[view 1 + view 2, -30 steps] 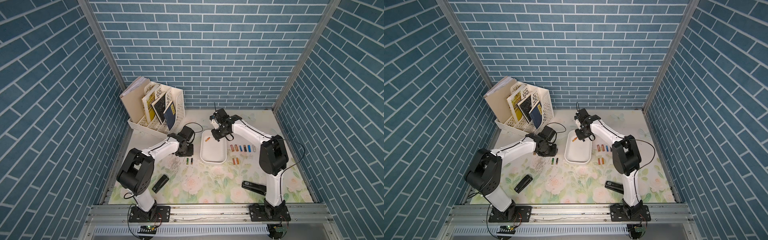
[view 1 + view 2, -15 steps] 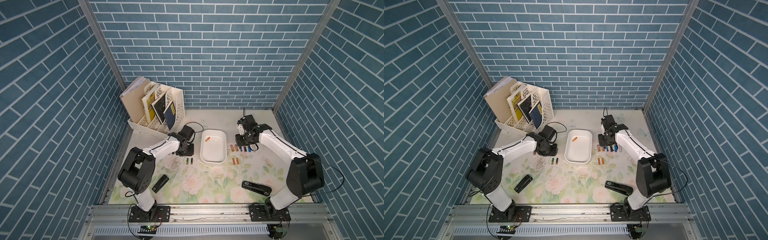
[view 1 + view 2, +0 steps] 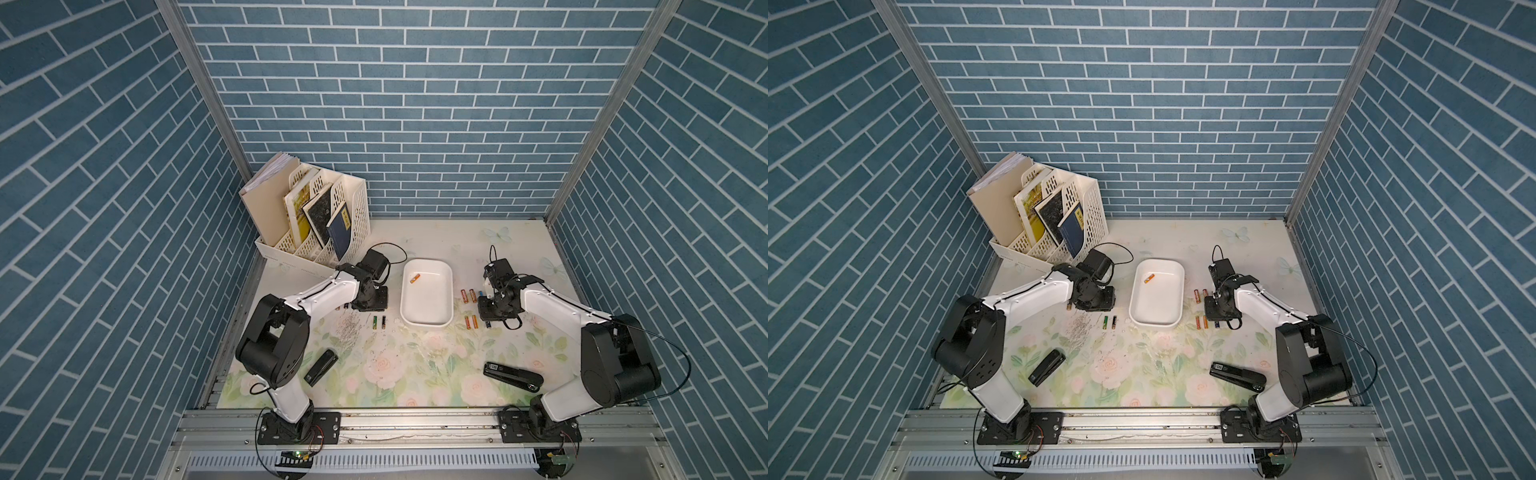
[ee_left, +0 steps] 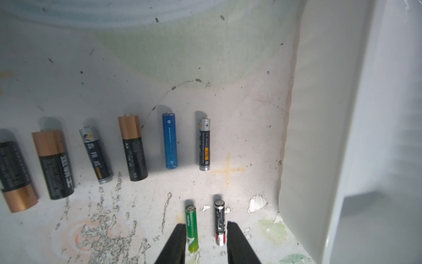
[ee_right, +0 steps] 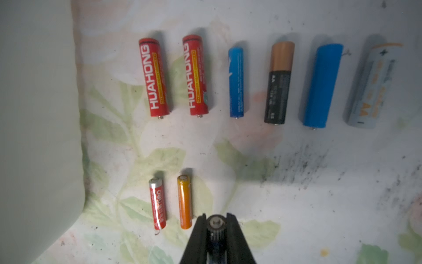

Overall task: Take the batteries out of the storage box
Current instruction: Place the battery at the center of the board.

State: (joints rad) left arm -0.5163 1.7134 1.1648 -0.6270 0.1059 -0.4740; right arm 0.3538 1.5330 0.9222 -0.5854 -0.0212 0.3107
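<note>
1 battery (image 5: 215, 225) is clamped in the right jaws, which are stopped on it, slightly open. Its long axis runs along the fingers, terminal toward the wrist camera. The left jaws stand partly open, holding nothing. 8 laid batteries (image 5: 236, 82) lie in parallel rows on the surface (image 3: 415, 374) right of the storage box (image 3: 428, 307), and 8 more (image 4: 170, 141) lie left of it. Only 1 orange battery (image 3: 414, 277) is inside, flat and diagonal to the walls, so the task looks nearly done.

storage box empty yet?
Not empty. One orange battery lies on the floor of the storage box, near its far end, in both top views.
</note>
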